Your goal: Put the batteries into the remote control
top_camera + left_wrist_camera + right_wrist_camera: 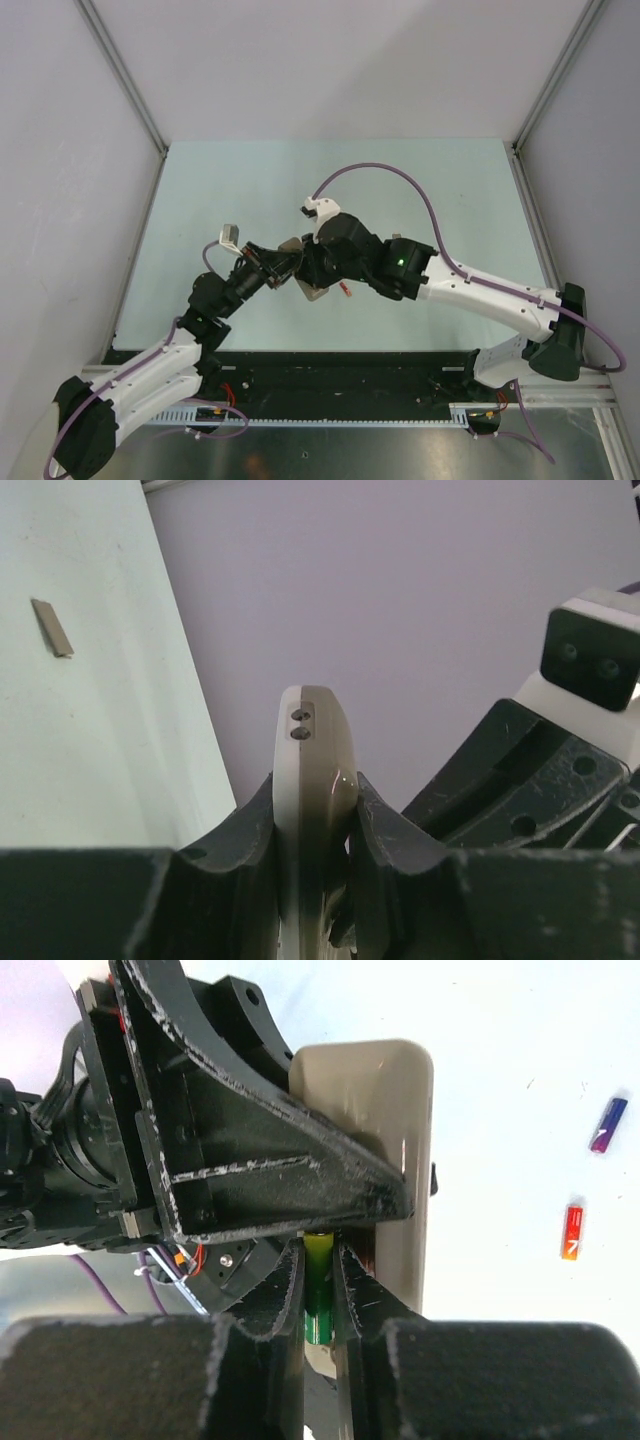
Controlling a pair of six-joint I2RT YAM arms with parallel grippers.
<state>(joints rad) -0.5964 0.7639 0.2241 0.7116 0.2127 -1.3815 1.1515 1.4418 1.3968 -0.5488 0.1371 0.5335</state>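
step: i am loading the green battery [318, 1300] | left claw [315, 815] pinching the remote control [312, 735] | right claw [318, 1260] pinching the green battery at the remote control's back | next, likely: lining up, pressing in

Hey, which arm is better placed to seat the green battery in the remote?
Right. The right claw already pinches the green battery right up against the remote, while the left claw is occupied clamping the remote, so it has to hold on.
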